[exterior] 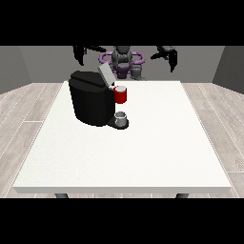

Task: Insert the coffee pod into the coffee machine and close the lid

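Hovering hands [82, 51] [167, 53], seemingly relaxed

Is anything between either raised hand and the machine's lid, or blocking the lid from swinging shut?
Nothing visible. Both hands hang in the air behind the table, apart from everything. The lid stands open and tilted above the machine; the red part sits below it, at the front.
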Available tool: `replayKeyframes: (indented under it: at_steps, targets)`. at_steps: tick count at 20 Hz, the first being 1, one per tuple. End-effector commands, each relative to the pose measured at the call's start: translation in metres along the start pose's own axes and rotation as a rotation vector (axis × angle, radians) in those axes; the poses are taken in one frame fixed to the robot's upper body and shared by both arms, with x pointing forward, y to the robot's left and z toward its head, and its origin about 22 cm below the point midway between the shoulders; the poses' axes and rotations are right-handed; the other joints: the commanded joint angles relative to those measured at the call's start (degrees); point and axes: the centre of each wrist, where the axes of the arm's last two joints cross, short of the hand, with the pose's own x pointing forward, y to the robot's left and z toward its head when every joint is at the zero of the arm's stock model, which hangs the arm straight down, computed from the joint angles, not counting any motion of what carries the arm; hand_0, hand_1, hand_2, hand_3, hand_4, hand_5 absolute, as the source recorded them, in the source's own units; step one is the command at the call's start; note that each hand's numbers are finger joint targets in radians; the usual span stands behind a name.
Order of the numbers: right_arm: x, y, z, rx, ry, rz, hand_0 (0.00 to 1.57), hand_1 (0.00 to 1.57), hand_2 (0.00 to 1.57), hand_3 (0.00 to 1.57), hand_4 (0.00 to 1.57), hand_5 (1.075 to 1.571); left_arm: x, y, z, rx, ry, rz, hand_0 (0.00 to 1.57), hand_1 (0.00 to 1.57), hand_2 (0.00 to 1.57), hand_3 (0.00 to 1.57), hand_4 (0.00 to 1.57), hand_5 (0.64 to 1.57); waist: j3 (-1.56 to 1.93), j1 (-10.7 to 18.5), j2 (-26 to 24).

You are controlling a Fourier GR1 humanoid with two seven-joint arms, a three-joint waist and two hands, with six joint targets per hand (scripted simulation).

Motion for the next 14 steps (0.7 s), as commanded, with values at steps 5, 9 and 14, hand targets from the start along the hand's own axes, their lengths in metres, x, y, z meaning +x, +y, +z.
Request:
replayKeyframes:
  at_steps: [5,9,14]
  targets:
    - [0.007,0.004,-0.019,0.036,0.048,-0.07,0.0,0.0,0.0,0.0,0.15,1.571,0.018,-0.018,0.015,0.028,-0.049,-0.003,0.0,0.0,0.0,0.0,0.34,1.571,0.0,-0.65,3.35]
    - [0.009,0.035,-0.022,0.041,0.029,-0.028,0.0,0.0,0.0,0.0,0.0,1.571,0.029,0.0,0.027,0.059,-0.093,-0.017,0.0,0.0,0.0,0.0,0.3,1.571,-0.01,-0.49,5.96]
    - [0.014,0.039,-0.029,0.09,-0.001,-0.042,0.0,0.0,0.0,0.0,0.0,1.571,0.041,0.009,0.045,0.063,-0.098,-0.013,0.0,0.0,0.0,0.0,0.34,1.571,-0.01,-0.86,7.37]
